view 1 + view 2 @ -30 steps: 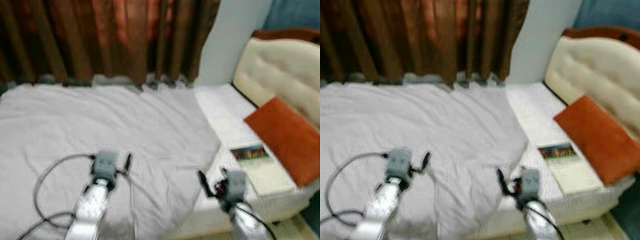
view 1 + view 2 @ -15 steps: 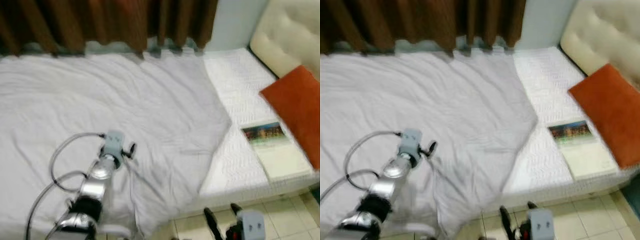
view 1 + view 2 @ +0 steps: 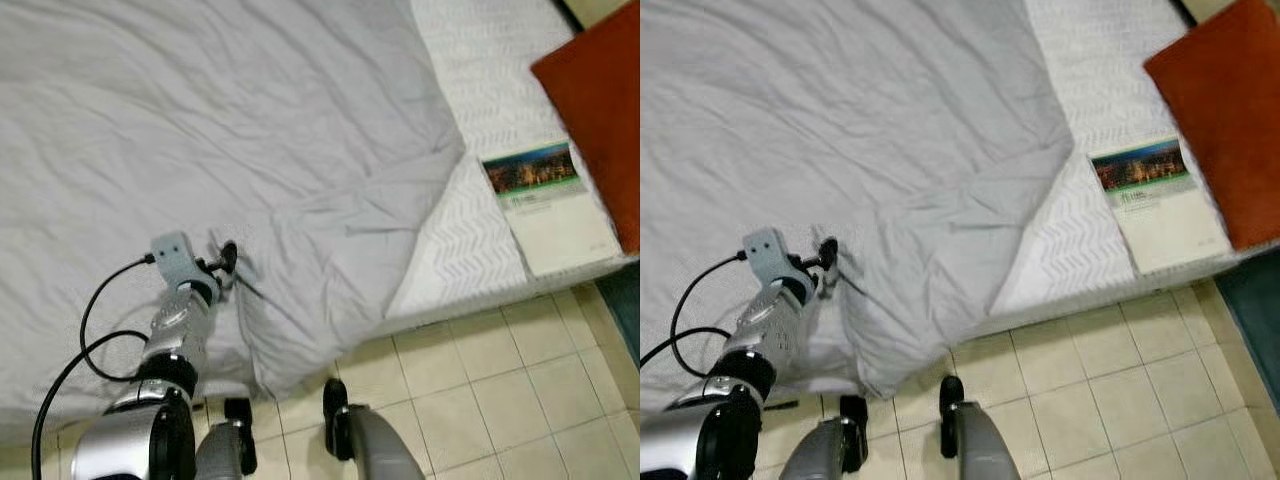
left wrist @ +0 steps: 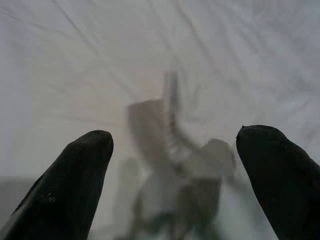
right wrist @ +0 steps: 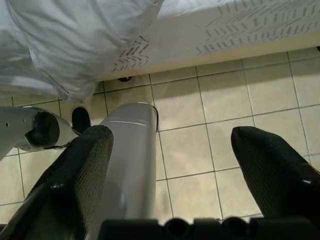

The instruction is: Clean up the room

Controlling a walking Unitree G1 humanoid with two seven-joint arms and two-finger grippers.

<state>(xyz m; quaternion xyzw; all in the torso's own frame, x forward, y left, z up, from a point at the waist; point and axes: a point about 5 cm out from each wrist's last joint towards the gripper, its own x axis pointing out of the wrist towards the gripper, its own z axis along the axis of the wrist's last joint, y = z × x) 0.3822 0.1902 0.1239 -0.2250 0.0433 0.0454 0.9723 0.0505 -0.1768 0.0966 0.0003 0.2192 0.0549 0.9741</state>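
Note:
A crumpled grey sheet (image 3: pixel 250 120) covers most of the bed, and its turned-back corner (image 3: pixel 330 300) hangs over the front edge. My left gripper (image 3: pixel 228 262) rests low on the sheet near that edge. In the left wrist view its fingers (image 4: pixel 65 185) stand wide apart, open, with a blurred ridge of fabric (image 4: pixel 170 145) rising between them. My right gripper (image 5: pixel 170 165) hangs open above the tiled floor (image 5: pixel 225 130), beside my own silver leg (image 5: pixel 130 150).
The bare white mattress (image 3: pixel 480 80) shows at the right of the bed. On it lie an orange pillow (image 3: pixel 600 100) and a book (image 3: pixel 545 205) near the front edge. Beige floor tiles (image 3: pixel 500 380) run along the bed, with my legs (image 3: pixel 370 450) standing on them.
The camera has tilted down, so the curtain and headboard are gone and the floor appears. My left gripper has sunk onto the sheet near the bed's edge. The right arm has moved sideways to beside my leg.

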